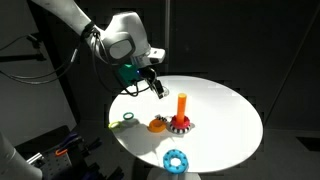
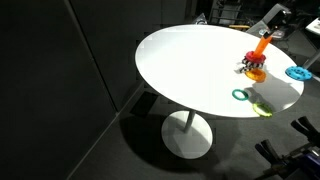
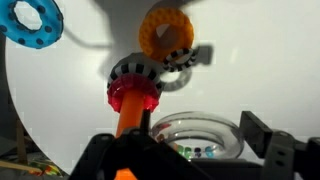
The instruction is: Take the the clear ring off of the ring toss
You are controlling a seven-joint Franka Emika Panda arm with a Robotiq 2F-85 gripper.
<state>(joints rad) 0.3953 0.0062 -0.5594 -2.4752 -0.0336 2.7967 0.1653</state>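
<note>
Clear ring (image 3: 200, 122) clamped in tool (image 3: 190, 150), beside ring toss (image 3: 133, 95); bare table (image 1: 225, 110) stretches beyond to rim.

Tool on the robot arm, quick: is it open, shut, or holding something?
Tool: holding something. In the wrist view its fingers sit on either side of the clear ring, gripping it.
</note>
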